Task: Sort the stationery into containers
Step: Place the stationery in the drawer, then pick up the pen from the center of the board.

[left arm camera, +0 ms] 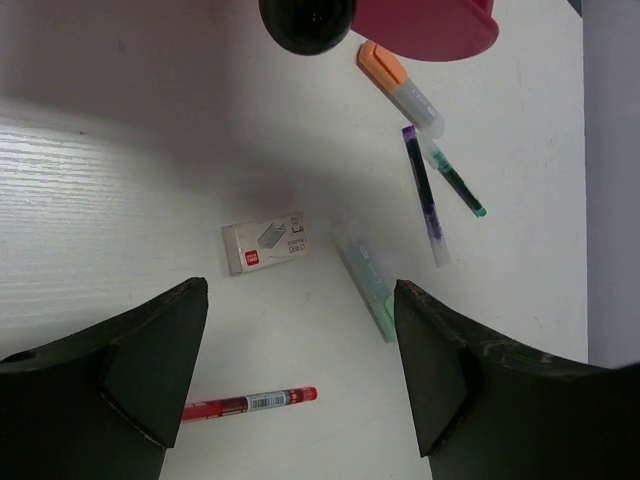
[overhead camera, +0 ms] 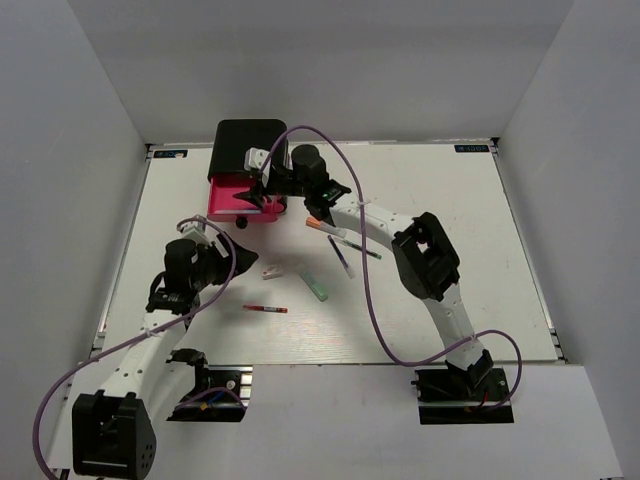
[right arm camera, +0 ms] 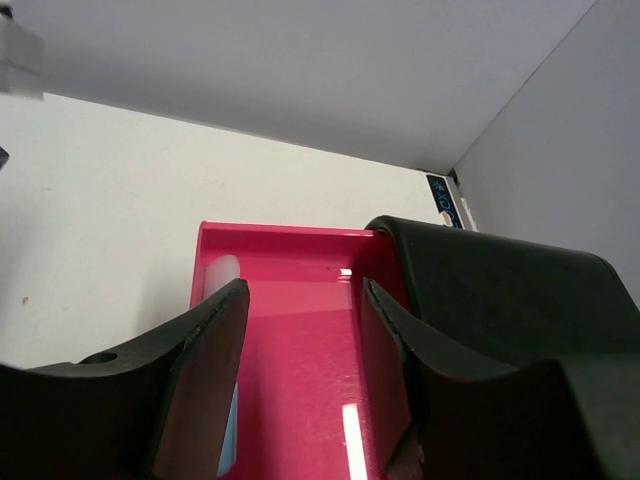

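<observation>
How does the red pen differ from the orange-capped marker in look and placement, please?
The red pen is slim and mostly red, with a white label. The orange-capped marker is thicker, with a pale translucent body. The red pen lies alone, nearest the arm bases, while the orange-capped marker lies near the open pink drawer, close to the dark blue pen. Both lie flat on the white table.
</observation>
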You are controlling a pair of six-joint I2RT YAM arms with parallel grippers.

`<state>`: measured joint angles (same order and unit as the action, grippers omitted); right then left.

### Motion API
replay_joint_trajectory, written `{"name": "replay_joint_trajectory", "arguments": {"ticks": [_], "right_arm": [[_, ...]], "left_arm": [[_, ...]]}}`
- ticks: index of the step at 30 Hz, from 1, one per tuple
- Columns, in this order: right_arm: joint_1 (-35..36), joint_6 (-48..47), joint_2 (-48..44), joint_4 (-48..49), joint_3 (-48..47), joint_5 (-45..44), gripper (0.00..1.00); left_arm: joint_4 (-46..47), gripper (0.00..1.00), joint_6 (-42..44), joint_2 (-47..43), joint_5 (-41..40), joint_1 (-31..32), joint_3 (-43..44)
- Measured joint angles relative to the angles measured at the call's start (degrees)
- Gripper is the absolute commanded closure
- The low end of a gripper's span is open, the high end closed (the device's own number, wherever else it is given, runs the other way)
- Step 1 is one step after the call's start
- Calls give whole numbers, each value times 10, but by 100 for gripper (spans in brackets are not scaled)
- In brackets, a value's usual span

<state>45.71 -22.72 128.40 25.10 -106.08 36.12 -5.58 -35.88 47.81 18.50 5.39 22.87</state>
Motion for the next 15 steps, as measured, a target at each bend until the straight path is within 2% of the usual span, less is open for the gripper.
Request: {"name": "replay_joint_trajectory", "arguments": {"ticks": [1, 2, 3, 4, 5, 6, 8, 10, 15], "right_arm": [[-1, 0, -1, 0, 0, -2, 47], [-2, 2, -4, 0, 0, -4, 54], [-3, 3, -8, 0, 1, -9, 59], [-4, 5, -14, 0, 3, -14, 66], [-5, 8, -26, 2, 13, -22, 81], [-8, 12, -41, 2, 26, -31, 89], [-16, 17, -82, 4, 59, -51, 100], [-27, 18, -126, 3, 95, -77, 100], [-72, 13, -251, -19, 203, -146, 100]], "left_arm": [[4, 18, -1, 7, 2, 0, 0], [7, 20, 0, 15, 3, 0, 0], [9, 28, 0, 22, 5, 1, 1], [10, 32, -1, 30, 6, 2, 4], [12, 36, 2, 38, 9, 3, 8], [11, 45, 4, 48, 12, 3, 15], [12, 51, 9, 70, 19, 4, 33], [14, 58, 15, 89, 25, 4, 49], [14, 66, 30, 110, 48, 11, 64]]}}
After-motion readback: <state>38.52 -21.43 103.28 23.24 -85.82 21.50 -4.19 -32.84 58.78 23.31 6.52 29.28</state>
